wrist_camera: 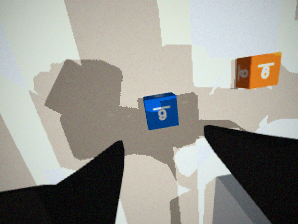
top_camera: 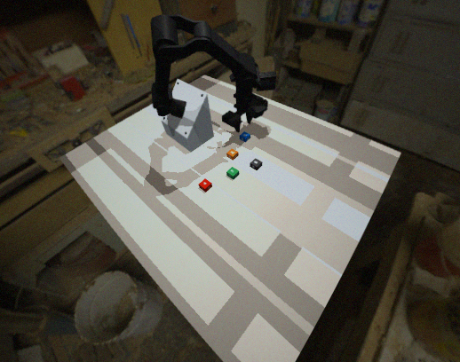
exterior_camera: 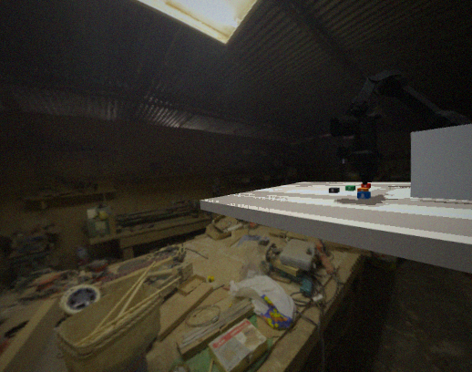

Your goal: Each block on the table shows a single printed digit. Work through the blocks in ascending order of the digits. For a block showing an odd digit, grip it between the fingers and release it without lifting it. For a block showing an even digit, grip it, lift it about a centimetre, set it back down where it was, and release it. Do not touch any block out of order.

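The blue block (top_camera: 244, 137) (exterior_camera: 364, 195) (wrist_camera: 161, 112) lies on the table; in the wrist view its top looks like a 9 with a bar above it, a 6 if the bar is an underline. My gripper (top_camera: 243, 126) (wrist_camera: 164, 138) is open and empty above the blue block. The orange block (top_camera: 232, 153) (wrist_camera: 258, 71) shows a barred digit like a 6 or 8, which I cannot tell surely. The black block (top_camera: 256, 164) (exterior_camera: 333, 190), green block (top_camera: 233, 173) (exterior_camera: 350, 188) and red block (top_camera: 205, 184) lie farther off, digits too small to read.
The grey angled base block (top_camera: 199, 129) (exterior_camera: 446, 161) stands on the table (top_camera: 202, 262) beside the arm. The orange block is the nearest neighbour of the blue one. The arm's shadow falls around the blue block.
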### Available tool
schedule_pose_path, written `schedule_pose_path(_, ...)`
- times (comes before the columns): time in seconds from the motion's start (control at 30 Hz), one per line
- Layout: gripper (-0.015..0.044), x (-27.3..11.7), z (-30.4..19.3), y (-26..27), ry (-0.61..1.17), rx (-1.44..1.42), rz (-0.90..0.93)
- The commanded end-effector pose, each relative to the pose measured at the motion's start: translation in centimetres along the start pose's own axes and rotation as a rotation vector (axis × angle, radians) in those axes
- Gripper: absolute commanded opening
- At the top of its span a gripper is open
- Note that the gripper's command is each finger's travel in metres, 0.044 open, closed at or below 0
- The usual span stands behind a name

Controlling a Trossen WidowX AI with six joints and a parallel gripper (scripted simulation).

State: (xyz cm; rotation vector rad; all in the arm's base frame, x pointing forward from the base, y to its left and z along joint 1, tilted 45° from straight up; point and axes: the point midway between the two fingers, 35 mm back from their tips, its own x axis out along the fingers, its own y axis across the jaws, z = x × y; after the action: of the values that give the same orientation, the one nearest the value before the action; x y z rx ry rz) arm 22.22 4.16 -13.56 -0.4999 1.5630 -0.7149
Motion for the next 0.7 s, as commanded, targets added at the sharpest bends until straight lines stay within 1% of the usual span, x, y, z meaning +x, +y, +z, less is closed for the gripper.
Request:
schedule_pose_path(0.0, 0.04, 0.6, 0.0, 0.1, -0.014, -0.005, 0.002)
schedule_pose_path(0.67, 0.04, 3.7, 0.1, 0.1, -0.014, -0.005, 0.001)
